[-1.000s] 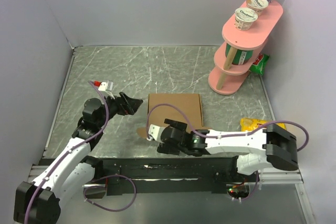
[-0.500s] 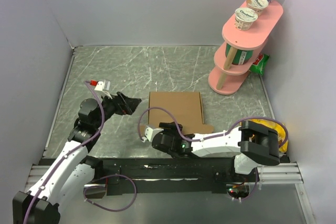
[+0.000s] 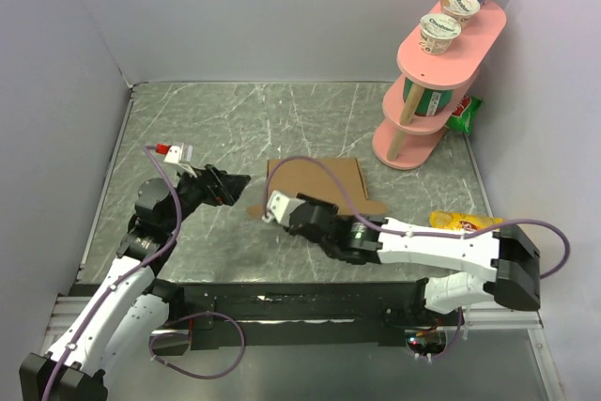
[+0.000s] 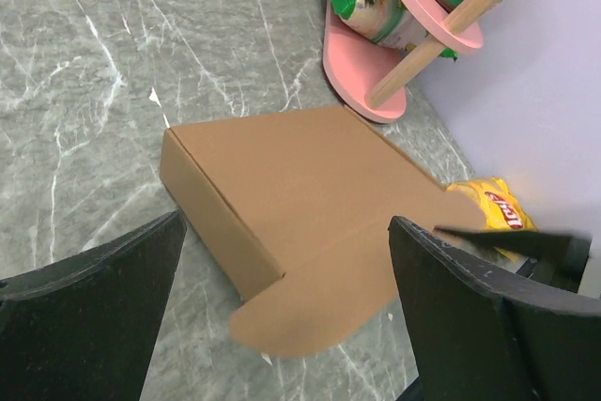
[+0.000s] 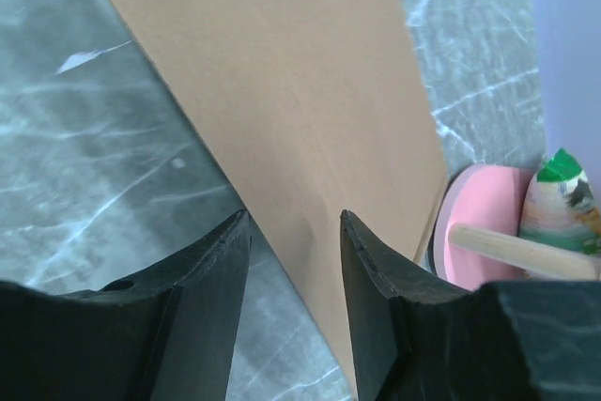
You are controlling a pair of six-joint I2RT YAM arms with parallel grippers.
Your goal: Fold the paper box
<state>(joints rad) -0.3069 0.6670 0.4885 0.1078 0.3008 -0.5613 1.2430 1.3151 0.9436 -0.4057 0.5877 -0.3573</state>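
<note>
From above: the paper box, plain brown cardboard, lies flat near the middle of the grey marble table. It sits between the two arms, its far right corner near a pink shelf. The right gripper is over the box's near left corner. The left gripper hangs just beside the box's left edge, not touching it. A yellow snack bag lies to the right.

From the left wrist: both black fingers stand wide apart with nothing between them. Ahead, the box shows a shallow folded wall and a front flap with a rounded tab sticking out above the table.

From the right wrist: the fingers are a little apart. Cardboard and table show through the gap, and nothing looks clamped.

Expect the cardboard to be light, thin and smooth. It should be stiff across a panel but willing to bend at the creases, so it will likely slide if you push it. Pinch a flap at its free edge near the tab. Steady the body with the other arm, and squeeze gently to avoid creasing.
</note>
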